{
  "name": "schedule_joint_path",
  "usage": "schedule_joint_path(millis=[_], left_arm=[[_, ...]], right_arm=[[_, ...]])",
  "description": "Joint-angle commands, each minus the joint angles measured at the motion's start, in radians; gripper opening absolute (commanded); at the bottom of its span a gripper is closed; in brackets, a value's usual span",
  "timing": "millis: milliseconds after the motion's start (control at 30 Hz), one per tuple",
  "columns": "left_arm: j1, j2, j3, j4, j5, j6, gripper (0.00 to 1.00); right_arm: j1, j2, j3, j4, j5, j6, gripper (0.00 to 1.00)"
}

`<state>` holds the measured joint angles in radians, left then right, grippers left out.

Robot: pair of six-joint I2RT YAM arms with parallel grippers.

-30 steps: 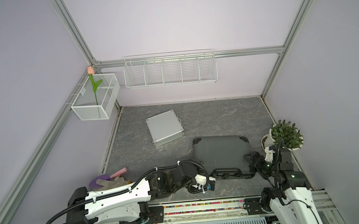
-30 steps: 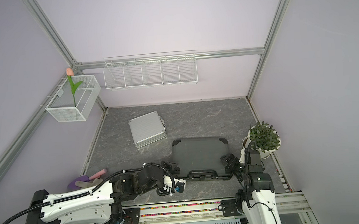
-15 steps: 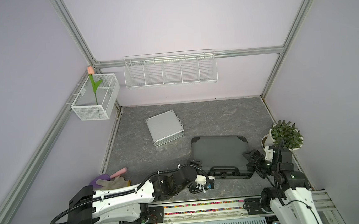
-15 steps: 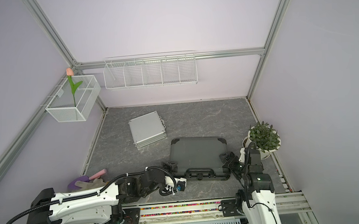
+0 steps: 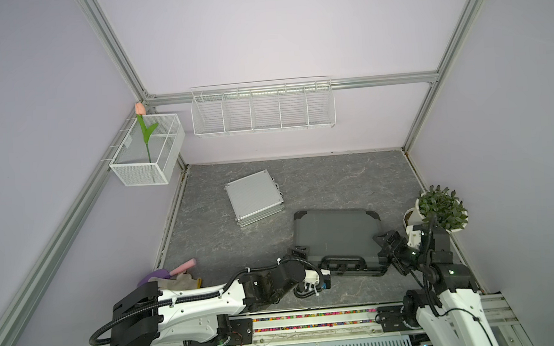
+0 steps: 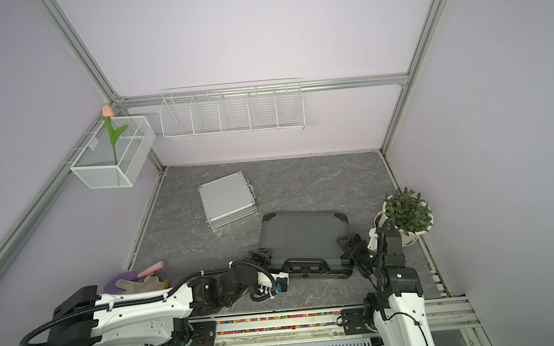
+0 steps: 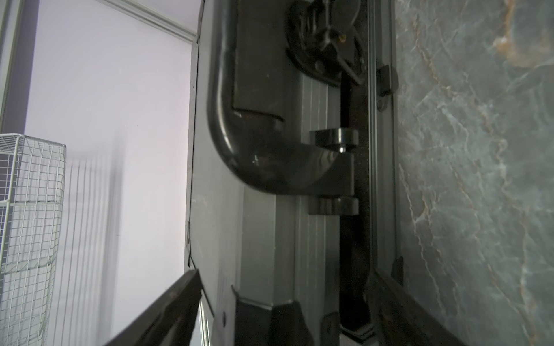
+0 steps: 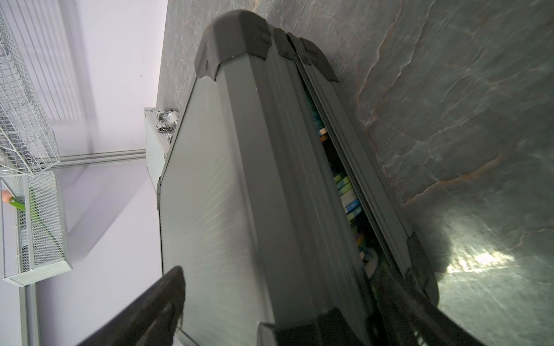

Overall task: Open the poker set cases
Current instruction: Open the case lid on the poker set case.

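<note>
Two cases lie on the grey table (image 5: 336,176). Left of centre and toward the far side, the silver case (image 5: 254,197) sits flat and shut, its chrome latches facing right. Nearer and further right is the dark case (image 5: 336,233), close to the silver one but apart from it, with its handle (image 5: 342,261) toward the near edge.

Along that near side the lid (image 8: 209,194) stands a crack above the base. The right wrist view shows a narrow gap running down the case's side, with coloured chips (image 8: 347,191) inside it. The left wrist view shows the same dark gap by the handle's hinge.

At the near left corner of the dark case is the left gripper (image 5: 299,250), jaws wide. One of its fingers (image 7: 168,305) is over the lid top and the other is low at the gap. At the near right corner, the right gripper (image 5: 385,239) is also spread wide, one of its fingers (image 8: 156,299) above the lid and the other down at the gap. Whether any pad presses the lid cannot be told.

Just beyond the right arm, a plant (image 5: 441,207) stands at the right edge. A purple trowel (image 5: 162,274) and a glove (image 5: 180,282) lie near left. On the far wall hangs a wire basket (image 5: 264,128). A mesh basket (image 5: 142,175) on the left wall holds a tulip (image 5: 140,108).
</note>
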<state>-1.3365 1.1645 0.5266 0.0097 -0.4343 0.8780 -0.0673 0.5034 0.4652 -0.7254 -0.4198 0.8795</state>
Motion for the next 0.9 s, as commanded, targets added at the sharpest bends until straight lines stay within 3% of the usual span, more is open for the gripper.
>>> schedule_joint_path(millis=[0, 600, 867], left_arm=[[-0.002, 0.03, -0.022, 0.098, -0.048, 0.034, 0.88], [0.013, 0.019, -0.042, 0.304, -0.154, 0.107, 0.82], [0.037, -0.041, -0.002, 0.285, -0.099, 0.081, 0.8]], right_arm=[[0.016, 0.001, 0.012, 0.09, -0.111, 0.039, 1.0], [0.018, 0.016, 0.042, 0.081, -0.094, 0.026, 0.99], [0.017, 0.018, 0.09, 0.042, -0.044, -0.017, 0.99]])
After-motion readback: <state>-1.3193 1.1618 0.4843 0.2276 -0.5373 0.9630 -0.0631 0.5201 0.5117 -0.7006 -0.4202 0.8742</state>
